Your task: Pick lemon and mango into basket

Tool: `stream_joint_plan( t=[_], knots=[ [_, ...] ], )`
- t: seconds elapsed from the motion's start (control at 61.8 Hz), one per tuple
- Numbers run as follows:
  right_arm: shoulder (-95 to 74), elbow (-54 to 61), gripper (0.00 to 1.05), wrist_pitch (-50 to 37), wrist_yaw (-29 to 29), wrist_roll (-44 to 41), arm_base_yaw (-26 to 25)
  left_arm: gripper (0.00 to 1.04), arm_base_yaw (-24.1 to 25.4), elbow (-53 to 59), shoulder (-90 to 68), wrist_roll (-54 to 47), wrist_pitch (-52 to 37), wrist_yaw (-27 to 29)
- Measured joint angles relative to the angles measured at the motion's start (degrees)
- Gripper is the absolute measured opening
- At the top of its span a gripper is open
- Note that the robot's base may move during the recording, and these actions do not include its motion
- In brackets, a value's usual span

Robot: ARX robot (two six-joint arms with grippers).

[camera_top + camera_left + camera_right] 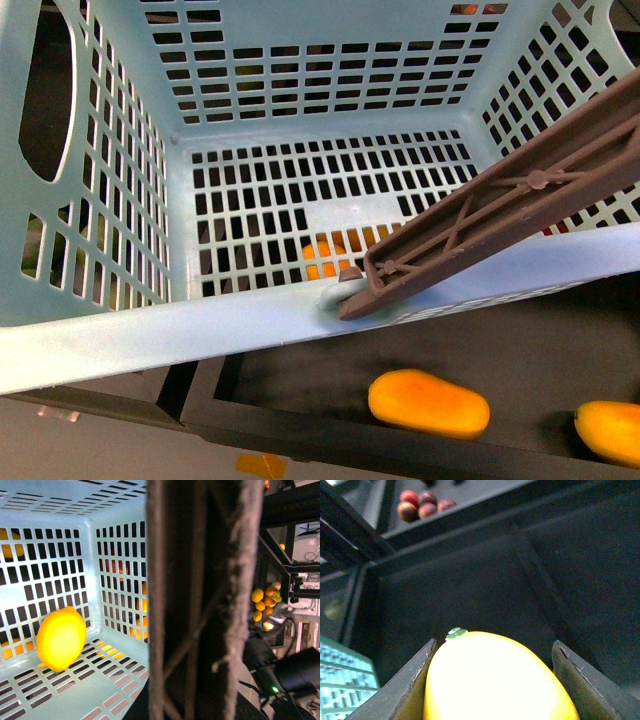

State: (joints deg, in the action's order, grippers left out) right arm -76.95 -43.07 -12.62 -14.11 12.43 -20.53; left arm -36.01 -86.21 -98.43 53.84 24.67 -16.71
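Observation:
The pale teal basket fills the front view, held up and tilted, with its brown handle slanting across its right side. In the left wrist view the handle blocks the middle; my left gripper is shut on it and its fingers are hidden. The lemon rests on the basket's slotted floor; it does not show in the front view. My right gripper is shut on the mango, one dark finger on each side, above a dark tray floor.
Two elongated orange fruits lie in a black tray below the basket. More orange shows through the floor slots. Red fruits sit in a neighbouring bin. A pile of orange fruits lies farther off.

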Motion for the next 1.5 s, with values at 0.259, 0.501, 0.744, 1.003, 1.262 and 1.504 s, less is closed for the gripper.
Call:
stream_joint_plan(
  t=[0.259,0.501,0.744,1.003,1.262,1.504],
  knots=[
    [7.85,-1.44,0.61,1.68,10.32,1.53,17.05,0.05,0.00,0.00,0.00,0.00,0.00,-0.04],
    [5.01,-3.19,0.61,0.13,17.27,0.24,33.07,0.05,0.00,0.00,0.00,0.02,0.00,-0.07],
    [1.31,-3.56,0.86,-0.22,21.57,-2.60,37.81,0.05,0.00,0.00,0.00,0.00,0.00,0.00],
    [6.82,-1.55,0.96,3.72,25.79,-3.02,35.63,0.05,-0.04,0.00,-0.09,0.02,0.02,-0.15],
    [20.20,12.98,0.75,-11.34,23.34,-8.81,29.79,0.05,0.04,0.00,-0.09,0.07,0.02,0.11],
    [28.57,27.21,0.24,-19.04,19.56,-11.82,26.32,0.05,-0.09,0.00,-0.09,0.02,0.02,-0.02]
  ],
)
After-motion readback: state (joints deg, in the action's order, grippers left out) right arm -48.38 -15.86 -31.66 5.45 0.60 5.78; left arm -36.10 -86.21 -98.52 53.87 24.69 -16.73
